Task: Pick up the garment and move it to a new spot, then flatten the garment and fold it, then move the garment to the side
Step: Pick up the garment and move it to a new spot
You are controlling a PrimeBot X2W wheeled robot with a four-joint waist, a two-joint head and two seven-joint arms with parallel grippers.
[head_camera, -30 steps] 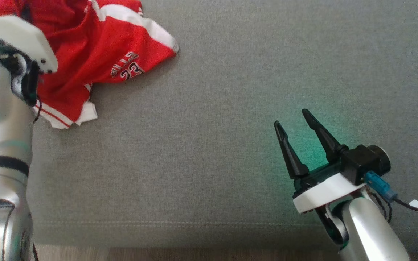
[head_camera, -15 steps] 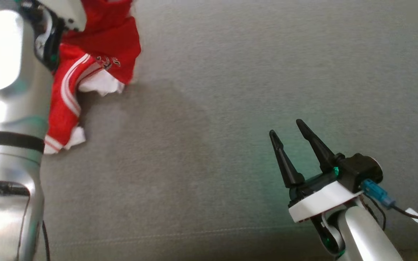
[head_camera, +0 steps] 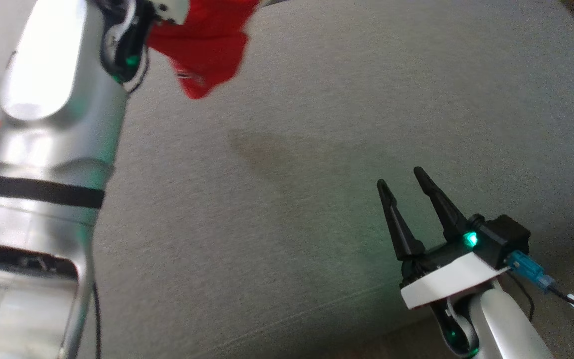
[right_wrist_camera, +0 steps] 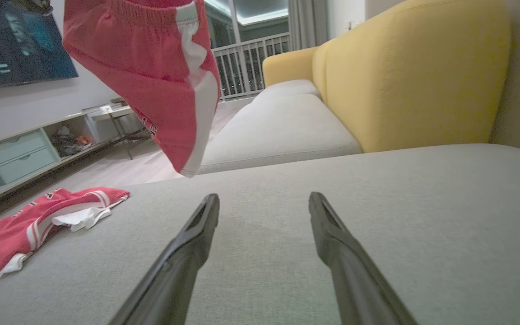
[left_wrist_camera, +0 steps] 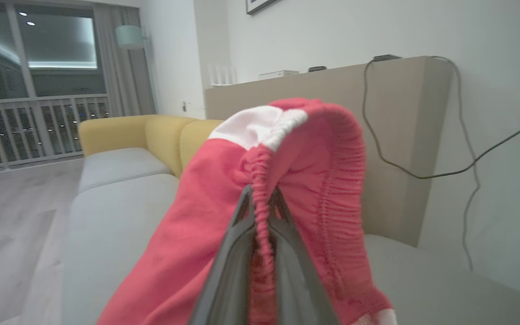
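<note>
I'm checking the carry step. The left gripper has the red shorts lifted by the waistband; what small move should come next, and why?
Probably swing the left gripper toward the bare grey cushion ahead of the right gripper and begin lowering: it is shut on the red shorts, which hang clear of the cushion, and the right gripper is open.

The hanging red-and-white fabric shorts (head_camera: 207,50) run past the head view's top edge, partly behind the silver left forearm (head_camera: 53,124), their dark print too blurred to read.
</note>
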